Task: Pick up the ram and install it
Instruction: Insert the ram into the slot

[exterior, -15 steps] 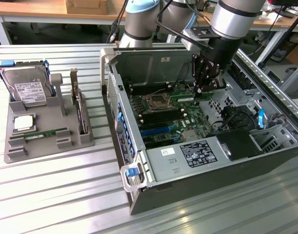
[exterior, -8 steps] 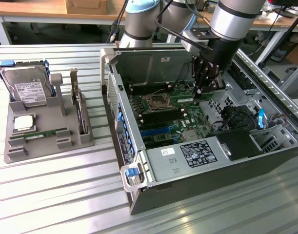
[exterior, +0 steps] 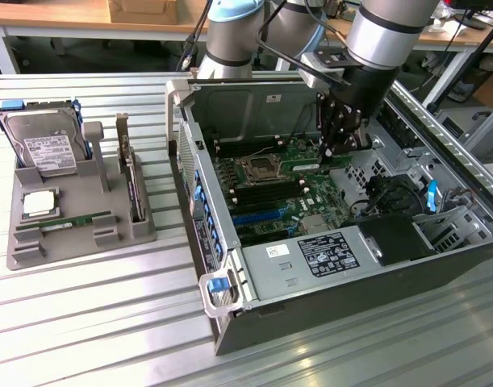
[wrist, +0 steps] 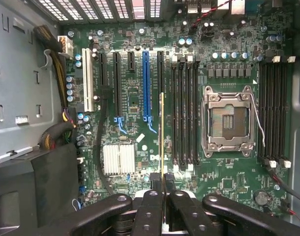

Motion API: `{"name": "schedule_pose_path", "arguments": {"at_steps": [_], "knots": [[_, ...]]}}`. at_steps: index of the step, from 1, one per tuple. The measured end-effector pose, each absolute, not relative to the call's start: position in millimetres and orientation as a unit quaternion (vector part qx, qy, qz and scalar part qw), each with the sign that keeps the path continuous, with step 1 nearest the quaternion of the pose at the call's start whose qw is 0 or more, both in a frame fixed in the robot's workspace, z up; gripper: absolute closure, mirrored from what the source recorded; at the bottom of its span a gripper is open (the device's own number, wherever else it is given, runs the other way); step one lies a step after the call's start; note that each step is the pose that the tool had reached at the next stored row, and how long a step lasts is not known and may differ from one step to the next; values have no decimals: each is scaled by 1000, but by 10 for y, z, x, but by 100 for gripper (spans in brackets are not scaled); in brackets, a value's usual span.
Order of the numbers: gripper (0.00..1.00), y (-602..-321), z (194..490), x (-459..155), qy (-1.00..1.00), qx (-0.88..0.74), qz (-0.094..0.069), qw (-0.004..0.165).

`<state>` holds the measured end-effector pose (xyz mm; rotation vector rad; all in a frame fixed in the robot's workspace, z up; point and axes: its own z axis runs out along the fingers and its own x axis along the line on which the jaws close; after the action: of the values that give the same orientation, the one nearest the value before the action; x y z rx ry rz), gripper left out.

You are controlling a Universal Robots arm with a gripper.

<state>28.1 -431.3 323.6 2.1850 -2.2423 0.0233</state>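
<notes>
— Above the motherboard (exterior: 282,181) inside the open computer case (exterior: 343,298), what are the fingers (wrist: 150,206) doing?

— They're clamped on the ram (wrist: 162,137), seen edge-on from the wrist as a thin strip running out from between them. The gripper (exterior: 336,145) hangs over the board near the far wall of the case.

— What lies under the stick?

— The black memory slots (wrist: 185,113) sit just beside it, with the blue expansion slot (wrist: 146,83) on its other side. The empty CPU socket (wrist: 227,120) lies past those slots, and a second bank of memory slots (wrist: 273,108) beyond that.

— Anything crowding the spot?

— A silver heatsink (wrist: 119,158) sits near the fingers, and black cables (exterior: 387,197) bunch toward the exterior view's right. The power supply (exterior: 311,256) with its white label fills the case's near side.

— And outside the case?

— On the table (exterior: 85,322), a grey holder tray (exterior: 77,222) stands at the exterior view's left. It carries a hard drive (exterior: 43,149), a CPU chip (exterior: 38,201), a second green memory stick (exterior: 75,221) lying flat, and an upright expansion card (exterior: 131,181).
</notes>
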Motion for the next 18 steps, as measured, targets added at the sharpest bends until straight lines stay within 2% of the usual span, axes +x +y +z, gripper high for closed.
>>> {"name": "schedule_pose_path", "arguments": {"at_steps": [18], "knots": [[88, -4313, 3177, 281, -716, 698, 7, 5]]}}
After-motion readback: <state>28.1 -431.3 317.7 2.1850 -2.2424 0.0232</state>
